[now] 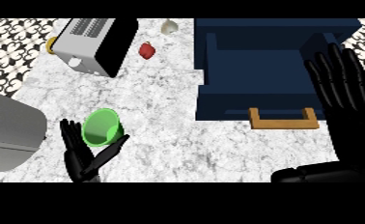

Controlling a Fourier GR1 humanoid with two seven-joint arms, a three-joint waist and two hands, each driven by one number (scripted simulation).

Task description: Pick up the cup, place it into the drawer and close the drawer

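Observation:
A green cup (102, 127) stands upright on the marble counter at the lower left, its mouth facing the view. My left hand (80, 151) is just below and to the left of it, fingers straight and spread, the thumb reaching under the cup's lower right side. The dark blue drawer (235, 100) stands pulled out at the right, with a wooden handle (282, 119) on its front. My right hand (338, 85) is raised over the drawer's right edge, fingers straight and pointing up.
A white and black toaster (92, 44) sits at the back left. A small red object (147, 50) and a pale small object (169, 26) lie behind the middle. A grey appliance (16, 132) fills the left edge. Patterned floor shows beyond the counter's left edge.

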